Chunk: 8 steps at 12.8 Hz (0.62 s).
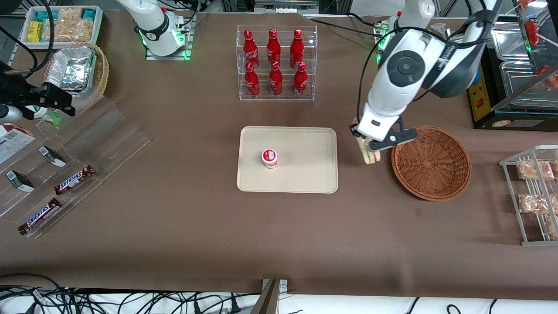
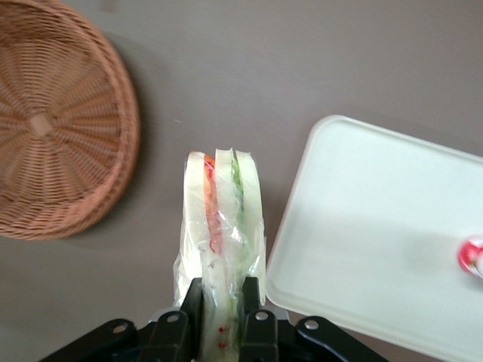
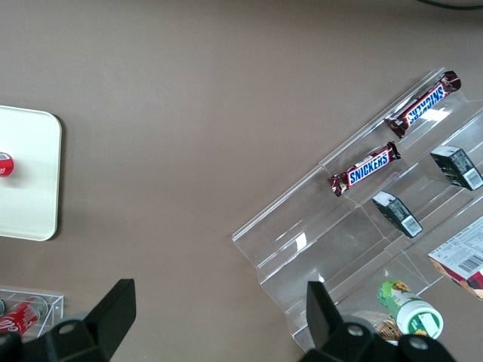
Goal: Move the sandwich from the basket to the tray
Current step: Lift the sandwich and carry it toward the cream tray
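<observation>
My gripper (image 1: 369,150) (image 2: 224,302) is shut on the sandwich (image 1: 370,155) (image 2: 221,226), a wrapped wedge with pale bread and red, orange and green layers. It hangs above the bare table between the basket (image 1: 431,162) (image 2: 53,128) and the tray (image 1: 287,159) (image 2: 385,241). The reddish-brown wicker basket has nothing in it. The cream tray lies flat with a small red-and-white cup (image 1: 269,158) (image 2: 472,258) standing on it. The black fingers (image 2: 193,305) press the sandwich from both sides.
A clear rack of red bottles (image 1: 275,63) stands farther from the front camera than the tray. Clear shelves with Snickers bars (image 1: 74,179) (image 3: 364,169) lie toward the parked arm's end. A wire rack with bagged snacks (image 1: 534,192) and a black appliance (image 1: 510,78) stand at the working arm's end.
</observation>
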Each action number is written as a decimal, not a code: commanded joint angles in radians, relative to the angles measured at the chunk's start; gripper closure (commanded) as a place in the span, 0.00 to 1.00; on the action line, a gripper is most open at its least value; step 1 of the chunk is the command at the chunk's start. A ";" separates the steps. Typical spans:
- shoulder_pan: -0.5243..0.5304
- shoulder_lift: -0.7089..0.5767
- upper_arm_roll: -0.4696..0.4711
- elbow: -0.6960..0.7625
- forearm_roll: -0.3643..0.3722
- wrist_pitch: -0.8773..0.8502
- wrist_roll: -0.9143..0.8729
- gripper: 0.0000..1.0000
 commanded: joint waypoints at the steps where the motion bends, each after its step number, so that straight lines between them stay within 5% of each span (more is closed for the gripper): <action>1: 0.005 0.045 -0.068 0.015 -0.018 0.055 0.032 0.75; 8: -0.064 0.168 -0.096 -0.002 -0.003 0.274 -0.018 0.74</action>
